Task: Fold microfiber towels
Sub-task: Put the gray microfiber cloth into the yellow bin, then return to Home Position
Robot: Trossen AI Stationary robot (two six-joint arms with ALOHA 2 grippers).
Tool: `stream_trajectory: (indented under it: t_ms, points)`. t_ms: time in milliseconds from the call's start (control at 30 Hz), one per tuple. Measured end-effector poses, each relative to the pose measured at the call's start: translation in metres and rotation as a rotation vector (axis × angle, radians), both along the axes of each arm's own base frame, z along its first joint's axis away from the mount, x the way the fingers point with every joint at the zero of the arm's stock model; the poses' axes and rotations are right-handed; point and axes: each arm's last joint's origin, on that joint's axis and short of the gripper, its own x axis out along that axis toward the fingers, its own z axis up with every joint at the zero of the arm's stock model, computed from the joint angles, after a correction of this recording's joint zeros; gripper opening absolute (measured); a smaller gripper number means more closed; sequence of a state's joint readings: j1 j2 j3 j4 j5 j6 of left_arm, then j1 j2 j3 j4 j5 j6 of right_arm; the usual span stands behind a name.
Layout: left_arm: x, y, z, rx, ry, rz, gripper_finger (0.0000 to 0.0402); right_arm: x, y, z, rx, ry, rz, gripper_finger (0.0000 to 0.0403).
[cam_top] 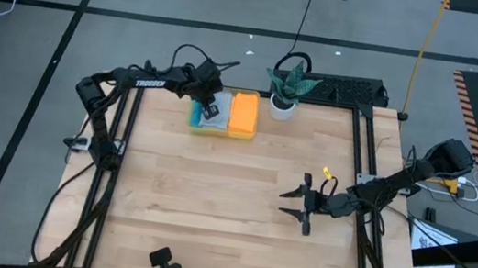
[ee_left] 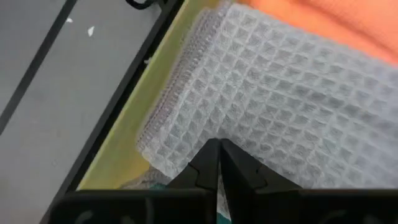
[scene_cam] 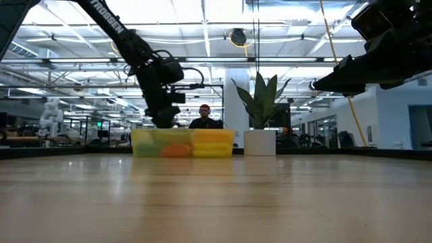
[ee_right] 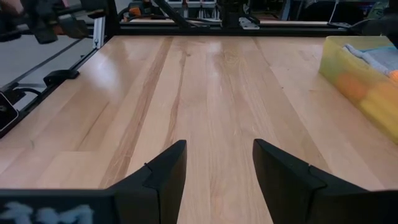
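Put-away stage — nothing folded or laid out on the wooden bench (cam_top: pixel 211 204).
Left gripper (ee_left: pixel 217 163) down in translucent yellow plastic tray (cam_top: pixel 193 119), jaws together on light grey waffle-weave microfiber towel (ee_left: pixel 273 106); orange cloth (cam_top: pixel 243 114) alongside. Right gripper (ee_right: pixel 214 168) low over bare bench, jaws apart — waiting. All folds done.

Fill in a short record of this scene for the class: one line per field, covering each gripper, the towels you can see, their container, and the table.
left gripper: shut, tips on the light grey towel in the tray
right gripper: open, empty, over bare table
tray: translucent yellow, at the table's far edge beside a potted plant
orange towel: in tray, next to the grey one
table: wood, no towel laid out
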State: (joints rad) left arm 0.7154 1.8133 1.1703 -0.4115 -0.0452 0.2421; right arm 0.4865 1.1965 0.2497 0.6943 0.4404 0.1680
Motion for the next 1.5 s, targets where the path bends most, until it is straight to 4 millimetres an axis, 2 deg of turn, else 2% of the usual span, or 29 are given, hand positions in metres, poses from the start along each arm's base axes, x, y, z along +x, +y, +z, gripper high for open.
stream_trajectory:
  t_ms: [200, 333, 533, 667, 767, 867, 933, 1033, 1200, 1267, 1367, 1500]
  points:
    - [-0.006, 0.002, -0.012, 0.029, -0.033, 0.017, 0.0021, 0.0, 0.0, 0.0, -0.001, -0.004, 0.0, 0.0176]
    - [-0.003, -0.001, -0.004, 0.046, -0.044, 0.007, 0.0021, 0.0, 0.0, 0.0, -0.005, -0.004, 0.001, 0.0176]
    - [0.004, -0.017, 0.01, 0.039, -0.079, -0.038, 0.0021, 0.0, 0.0, 0.0, -0.006, -0.004, 0.001, 0.0176]
    - [0.009, -0.03, 0.0, -0.035, -0.121, -0.125, 0.0021, 0.0, 0.0, 0.0, -0.006, -0.004, 0.0, 0.0176]
    - [0.007, -0.036, -0.017, -0.034, -0.131, -0.138, 0.0021, 0.0, 0.0, 0.0, -0.006, -0.004, 0.0, 0.0176]
    - [0.006, -0.038, -0.021, -0.013, -0.162, -0.139, 0.0021, 0.0, -0.001, 0.0, -0.007, -0.005, -0.003, 0.0175]
    - [0.003, -0.042, -0.015, -0.02, -0.165, -0.143, 0.0021, 0.0, -0.002, 0.002, -0.028, -0.012, -0.002, 0.0168]
    - [0.003, -0.05, 0.006, 0.018, -0.209, -0.184, 0.0017, -0.002, -0.007, 0.01, -0.063, -0.032, -0.006, 0.0142]
    - [-0.009, -0.079, 0.055, 0.107, -0.37, -0.268, 0.0005, -0.014, -0.02, 0.026, -0.032, -0.049, 0.062, 0.0068]
    - [-0.019, -0.093, 0.067, 0.132, -0.413, -0.295, 0.0004, -0.019, -0.025, 0.034, -0.008, -0.072, 0.082, 0.0035]
    - [-0.036, -0.114, 0.078, 0.156, -0.477, -0.33, 0.0003, -0.029, -0.035, 0.043, 0.01, -0.09, 0.114, 0.0005]
    - [-0.064, -0.135, 0.075, 0.133, -0.576, -0.374, 0.0006, -0.04, -0.048, 0.044, 0.023, -0.059, 0.116, 0.0005]
